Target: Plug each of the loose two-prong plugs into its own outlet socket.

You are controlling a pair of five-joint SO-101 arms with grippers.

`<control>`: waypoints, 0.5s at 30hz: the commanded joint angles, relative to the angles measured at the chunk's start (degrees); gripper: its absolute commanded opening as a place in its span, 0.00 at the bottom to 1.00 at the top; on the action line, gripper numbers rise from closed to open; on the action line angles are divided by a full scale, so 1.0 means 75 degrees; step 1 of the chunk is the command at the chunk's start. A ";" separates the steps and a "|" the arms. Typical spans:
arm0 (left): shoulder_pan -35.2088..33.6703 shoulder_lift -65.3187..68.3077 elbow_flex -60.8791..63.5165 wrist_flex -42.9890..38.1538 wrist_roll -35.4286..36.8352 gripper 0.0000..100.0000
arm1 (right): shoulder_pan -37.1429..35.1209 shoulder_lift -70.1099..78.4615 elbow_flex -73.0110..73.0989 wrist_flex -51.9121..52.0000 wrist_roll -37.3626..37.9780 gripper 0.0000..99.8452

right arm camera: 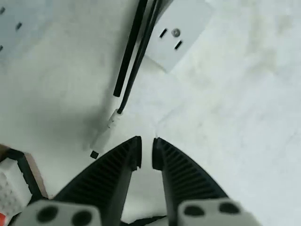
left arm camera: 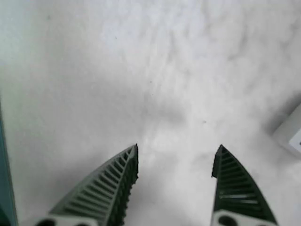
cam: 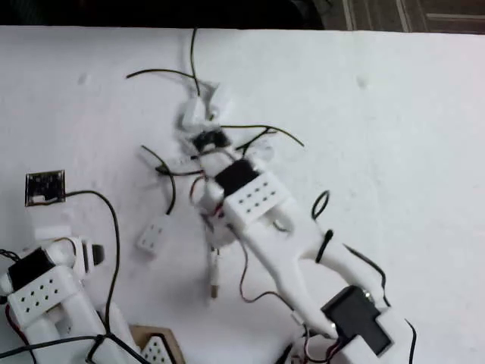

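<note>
My right gripper point(right arm camera: 146, 141) hangs just above the table with its dark ribbed fingers shut and nothing between them. A little ahead of it lies a small white plug point(right arm camera: 106, 134) on the end of a black cable point(right arm camera: 134, 56). Beyond that sits a white outlet socket point(right arm camera: 181, 33) with two slots, and a second outlet point(right arm camera: 14, 28) lies off to one side. In the high view the right arm point(cam: 258, 197) stretches to the table's middle, among cables. Another white outlet block point(cam: 154, 233) lies nearer the left arm point(cam: 45, 288). My left gripper point(left arm camera: 176, 150) stands open over bare table, an outlet's corner point(left arm camera: 291, 134) beside it.
A loose white plug with cord point(cam: 214, 273) lies beside the right arm. Black cables point(cam: 170, 189) loop around the table's centre. A small dark circuit board point(cam: 45, 187) sits at the left, and a wooden block point(cam: 155, 345) at the front edge.
</note>
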 commanded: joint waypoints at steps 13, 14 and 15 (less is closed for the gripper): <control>-0.0064 -0.0147 -0.0023 -0.0117 0.0012 0.26 | -0.1577 0.1635 0.0199 -0.0885 -0.1852 0.19; -0.0064 -0.0147 -0.0023 -0.0117 0.0012 0.26 | -0.1577 0.1799 0.0199 -0.0955 -0.1852 0.19; -0.0064 -0.0147 -0.0023 -0.0117 0.0012 0.26 | -0.1577 0.1928 0.0199 -0.1002 -0.1852 0.19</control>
